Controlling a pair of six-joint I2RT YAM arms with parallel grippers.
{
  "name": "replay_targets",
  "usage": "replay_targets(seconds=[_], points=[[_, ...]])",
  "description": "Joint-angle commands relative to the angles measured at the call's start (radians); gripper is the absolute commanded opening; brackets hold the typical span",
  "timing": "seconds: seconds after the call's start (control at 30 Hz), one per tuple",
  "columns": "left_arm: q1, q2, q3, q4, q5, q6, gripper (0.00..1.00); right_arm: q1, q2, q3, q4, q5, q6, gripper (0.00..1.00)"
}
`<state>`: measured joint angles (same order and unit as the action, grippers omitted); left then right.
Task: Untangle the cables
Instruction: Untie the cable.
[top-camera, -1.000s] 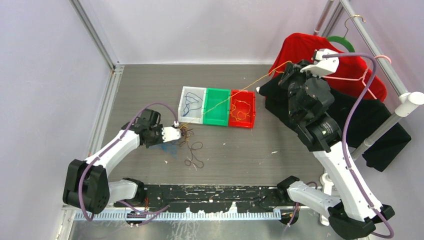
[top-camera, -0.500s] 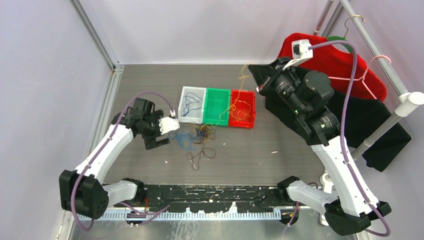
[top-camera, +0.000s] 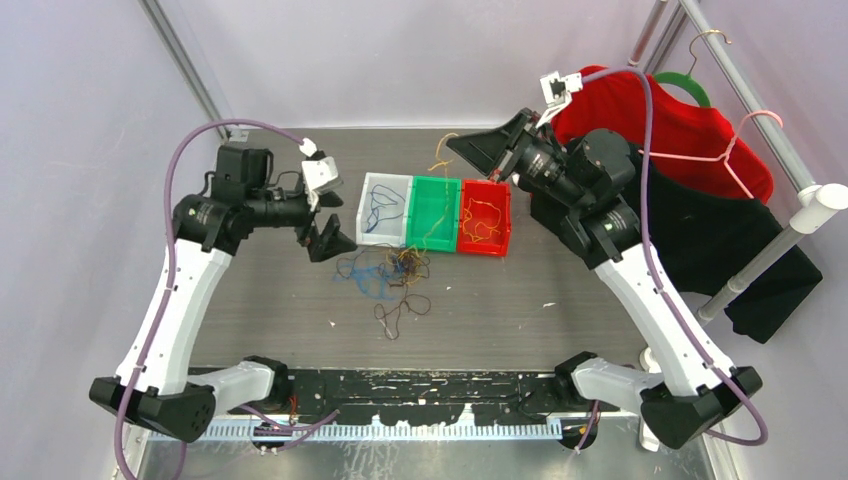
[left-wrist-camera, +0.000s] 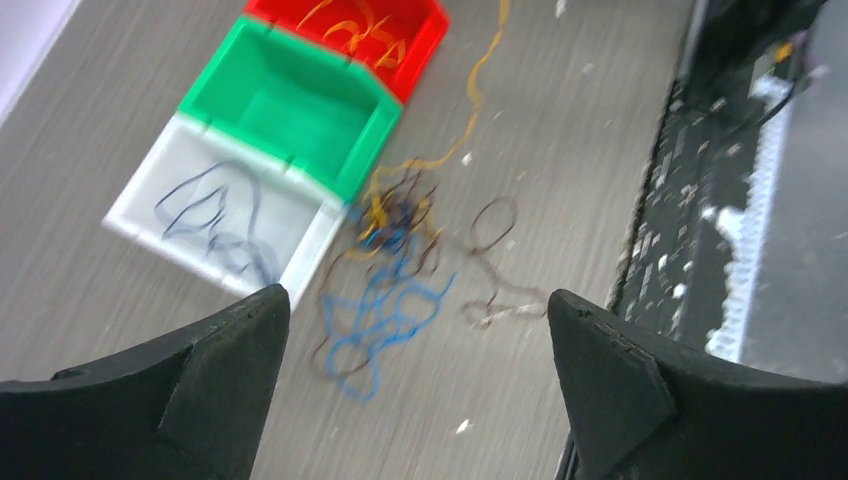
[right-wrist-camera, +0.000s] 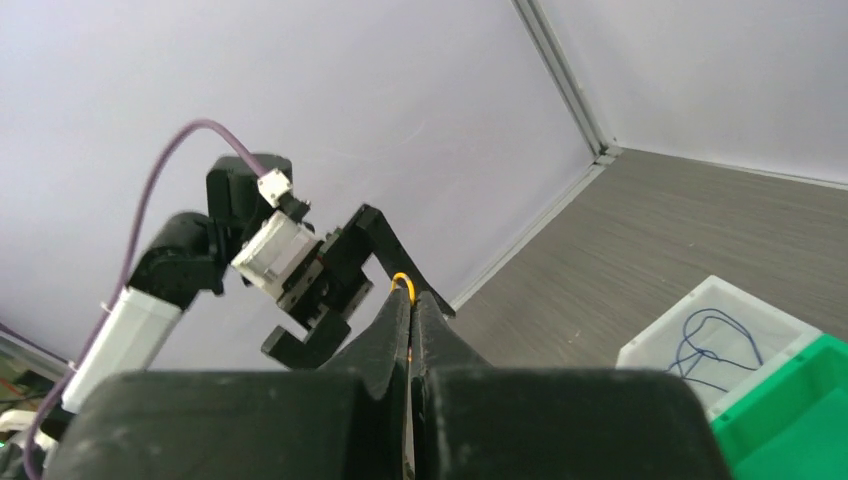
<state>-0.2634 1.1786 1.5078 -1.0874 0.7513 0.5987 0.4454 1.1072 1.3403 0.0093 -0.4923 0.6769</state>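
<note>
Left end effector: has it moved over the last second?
Yes. The left end effector left the cables at the white bin's near-left corner. It now hangs open beside the bin's left wall, higher in the top view.

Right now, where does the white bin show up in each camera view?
Top external: white bin is just above centre, at the left end of a row of three bins.
Left wrist: white bin is on the left at mid-height, slightly blurred.
Right wrist: white bin is at the lower right.
Shared landmark: the green bin stands right against it in every view.
</note>
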Motion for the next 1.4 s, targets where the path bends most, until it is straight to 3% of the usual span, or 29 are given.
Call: replay_targets(seconds=[0.0, 0.13, 0.27, 0.53, 0.73, 0.83, 0.93, 0.97, 1.0, 1.2, 1.3, 1.37], points=[[-0.09, -0.084, -0.158, 0.42, 0.194, -0.305, 1.0, -0.002, 0.016, 0.0, 0.166, -0.03, 0.13, 0.01], [-0.273, -0.05, -0.24, 0.614, 0.004, -0.343, 1.0, -0.002, 0.031, -0.009, 0.238, -0.023, 0.188, 0.01], [-0.325, 0.053, -0.239, 0.71, -0.04, -0.402, 0.96, -0.002, 0.056, 0.018, 0.264, -0.025, 0.22, 0.01], [-0.336, 0.181, -0.187, 0.792, -0.052, -0.435, 0.46, -0.002, 0.08, 0.042, 0.331, -0.028, 0.259, 0.01], [-0.336, 0.199, -0.198, 0.816, -0.035, -0.466, 0.14, -0.002, 0.093, 0.036, 0.387, -0.041, 0.3, 0.01], [-0.336, 0.206, -0.192, 0.827, 0.047, -0.505, 0.15, -0.002, 0.1, 0.025, 0.4, -0.048, 0.312, 0.01], [-0.336, 0.221, -0.173, 0.804, 0.103, -0.532, 0.33, -0.002, 0.101, 0.013, 0.409, -0.045, 0.32, 0.01], [-0.336, 0.224, -0.17, 0.8, 0.107, -0.533, 0.34, -0.002, 0.099, 0.008, 0.415, -0.045, 0.322, 0.01], [-0.336, 0.225, -0.169, 0.801, 0.101, -0.534, 0.33, -0.002, 0.097, 0.005, 0.42, -0.045, 0.326, 0.01], [-0.329, 0.245, -0.109, 0.811, 0.089, -0.611, 0.01, -0.002, 0.102, 0.007, 0.421, -0.057, 0.333, 0.01], [-0.318, 0.232, -0.078, 0.79, 0.109, -0.66, 0.0, -0.002, 0.093, 0.004, 0.4, -0.072, 0.313, 0.02], [-0.308, 0.203, -0.057, 0.747, 0.119, -0.661, 0.0, -0.002, 0.075, -0.013, 0.371, -0.077, 0.267, 0.1]])
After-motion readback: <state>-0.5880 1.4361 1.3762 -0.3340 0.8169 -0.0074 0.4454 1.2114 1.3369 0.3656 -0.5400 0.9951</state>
